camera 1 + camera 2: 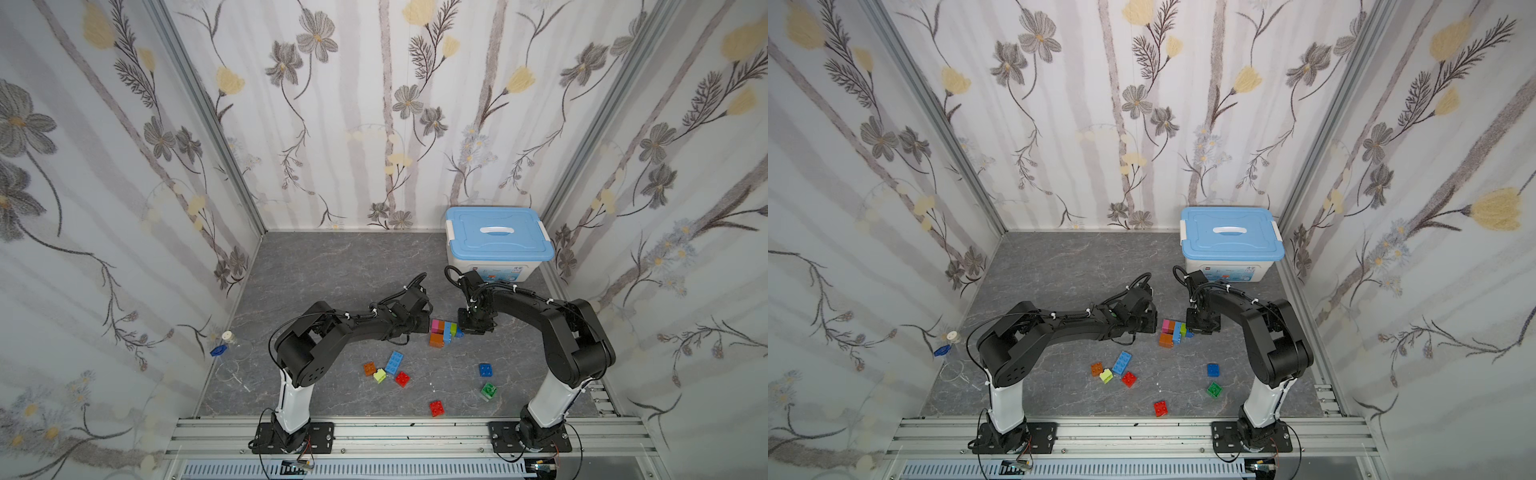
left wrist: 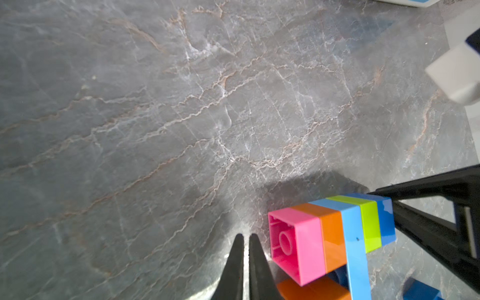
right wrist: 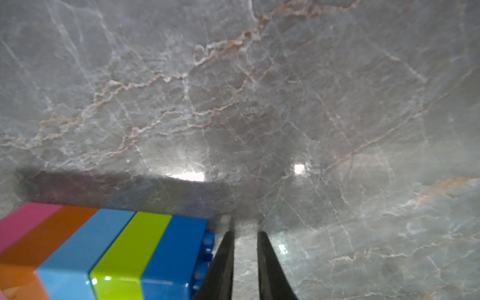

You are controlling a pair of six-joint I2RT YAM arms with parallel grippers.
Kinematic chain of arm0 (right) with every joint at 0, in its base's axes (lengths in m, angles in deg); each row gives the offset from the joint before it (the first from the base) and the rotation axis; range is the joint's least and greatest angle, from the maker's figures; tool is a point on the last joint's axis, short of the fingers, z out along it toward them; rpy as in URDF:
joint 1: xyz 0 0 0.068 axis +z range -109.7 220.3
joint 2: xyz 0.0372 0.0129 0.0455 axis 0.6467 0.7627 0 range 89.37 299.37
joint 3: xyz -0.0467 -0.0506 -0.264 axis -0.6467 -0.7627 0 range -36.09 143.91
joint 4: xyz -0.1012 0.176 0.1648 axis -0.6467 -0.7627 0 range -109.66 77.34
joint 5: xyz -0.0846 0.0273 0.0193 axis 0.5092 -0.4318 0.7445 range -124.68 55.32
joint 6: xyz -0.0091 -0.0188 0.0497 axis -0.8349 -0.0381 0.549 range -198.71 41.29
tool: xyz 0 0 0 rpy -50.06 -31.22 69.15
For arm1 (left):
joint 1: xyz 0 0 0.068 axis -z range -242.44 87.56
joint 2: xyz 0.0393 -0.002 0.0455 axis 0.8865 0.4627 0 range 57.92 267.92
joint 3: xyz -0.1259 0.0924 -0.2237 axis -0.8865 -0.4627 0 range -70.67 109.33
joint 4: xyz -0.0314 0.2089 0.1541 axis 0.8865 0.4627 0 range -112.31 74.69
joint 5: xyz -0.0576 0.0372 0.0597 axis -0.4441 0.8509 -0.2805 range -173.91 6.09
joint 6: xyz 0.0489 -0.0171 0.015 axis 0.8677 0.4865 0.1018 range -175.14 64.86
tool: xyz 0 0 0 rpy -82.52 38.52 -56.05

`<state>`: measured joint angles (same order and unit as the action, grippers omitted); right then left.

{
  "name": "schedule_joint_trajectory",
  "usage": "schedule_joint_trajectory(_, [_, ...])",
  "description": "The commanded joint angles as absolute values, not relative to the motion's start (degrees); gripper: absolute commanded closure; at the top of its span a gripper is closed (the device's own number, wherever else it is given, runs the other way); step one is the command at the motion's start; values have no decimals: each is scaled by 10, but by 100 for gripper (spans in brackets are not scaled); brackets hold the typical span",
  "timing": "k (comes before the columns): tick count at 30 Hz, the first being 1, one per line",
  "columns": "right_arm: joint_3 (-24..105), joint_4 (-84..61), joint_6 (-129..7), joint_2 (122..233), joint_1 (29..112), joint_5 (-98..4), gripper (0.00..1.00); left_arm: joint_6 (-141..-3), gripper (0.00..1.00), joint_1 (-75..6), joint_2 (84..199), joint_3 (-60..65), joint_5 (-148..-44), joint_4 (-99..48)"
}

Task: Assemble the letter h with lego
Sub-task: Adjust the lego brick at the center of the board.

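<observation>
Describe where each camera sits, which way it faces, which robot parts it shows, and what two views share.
Top views: overhead from the front, looking down at the table, scattered lego bricks, left arm, right arm.
Left wrist: on the left arm, facing the table past its shut fingers.
Right wrist: on the right arm, likewise; its fingers show.
Shared: both wrist views show the striped brick stack.

No lettering is legible anywhere on the set. A printed label (image 1: 1229, 274) on the front of the box (image 1: 498, 245) carries a small dark mark and blue artwork, too small to make out.
</observation>
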<state>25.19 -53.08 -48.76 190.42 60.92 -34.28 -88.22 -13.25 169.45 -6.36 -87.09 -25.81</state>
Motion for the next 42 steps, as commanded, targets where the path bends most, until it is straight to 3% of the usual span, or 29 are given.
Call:
schedule_joint_trajectory(1, [259,-529,-484,1911,610,-338,80,-871,90,-132,1705,-47,-873,-248])
schedule_joint_trajectory(42, [332,-441,-578,1972,668,-382,79,-855,89,-127,1740,-13,-980,-291])
